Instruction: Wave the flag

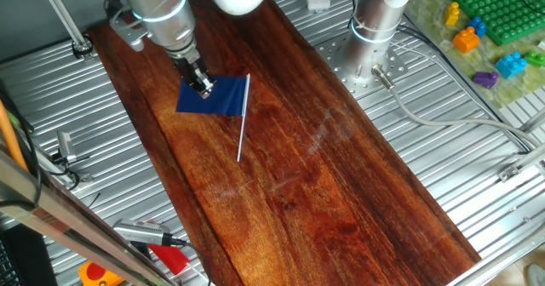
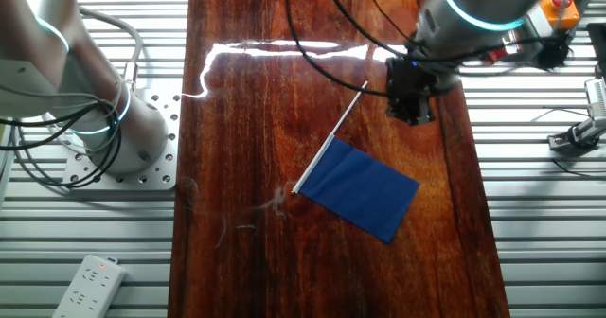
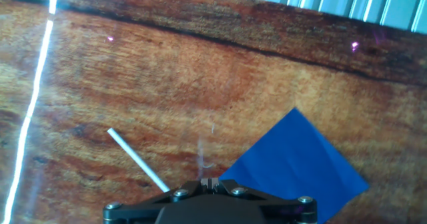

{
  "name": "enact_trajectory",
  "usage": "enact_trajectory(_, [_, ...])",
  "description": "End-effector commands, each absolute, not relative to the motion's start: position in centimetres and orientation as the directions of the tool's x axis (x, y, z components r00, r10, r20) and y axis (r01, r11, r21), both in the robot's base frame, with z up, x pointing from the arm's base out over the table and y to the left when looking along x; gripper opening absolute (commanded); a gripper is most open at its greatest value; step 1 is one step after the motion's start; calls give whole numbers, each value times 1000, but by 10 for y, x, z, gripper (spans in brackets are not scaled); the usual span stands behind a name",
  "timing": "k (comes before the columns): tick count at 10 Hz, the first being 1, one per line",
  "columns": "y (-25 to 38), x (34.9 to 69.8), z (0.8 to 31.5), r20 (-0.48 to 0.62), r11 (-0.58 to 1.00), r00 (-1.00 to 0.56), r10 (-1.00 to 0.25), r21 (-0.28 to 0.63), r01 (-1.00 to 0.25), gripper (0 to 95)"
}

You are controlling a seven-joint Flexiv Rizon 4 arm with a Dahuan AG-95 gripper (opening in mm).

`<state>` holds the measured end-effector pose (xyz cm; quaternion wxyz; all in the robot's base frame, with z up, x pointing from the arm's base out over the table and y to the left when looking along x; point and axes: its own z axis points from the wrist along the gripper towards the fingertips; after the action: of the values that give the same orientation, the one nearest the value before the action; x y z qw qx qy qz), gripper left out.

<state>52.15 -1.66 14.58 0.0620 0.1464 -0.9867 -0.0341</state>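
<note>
The flag lies flat on the wooden board [image 1: 324, 175]. Its dark blue cloth [image 1: 215, 98] is beside the thin white stick [image 1: 243, 124]. In the other fixed view the cloth [image 2: 365, 190] lies at the board's middle right and the stick [image 2: 331, 138] runs up toward the gripper. My gripper [image 1: 204, 88] is shut and empty. It hovers over the board by the cloth's edge, clear of the flag in the other fixed view [image 2: 415, 114]. In the hand view the shut gripper [image 3: 210, 182] sits between the stick [image 3: 137, 159] and the cloth [image 3: 293, 164].
The arm's base [image 1: 375, 22] stands on the ribbed metal table next to the board. Coloured toy bricks [image 1: 477, 35] lie at the far right. A red flag [image 1: 166, 254] and a white power strip [image 2: 90, 285] lie off the board. Cables run around the base [image 2: 104, 119].
</note>
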Motion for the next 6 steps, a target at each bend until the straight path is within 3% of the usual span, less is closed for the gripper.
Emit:
enact_trajectory(1, [-18,530,142,119,947,-940,-318,88,-310,0])
enact_trajectory(6, [-29,542,126,124,943,-936,-328,100,-318,0])
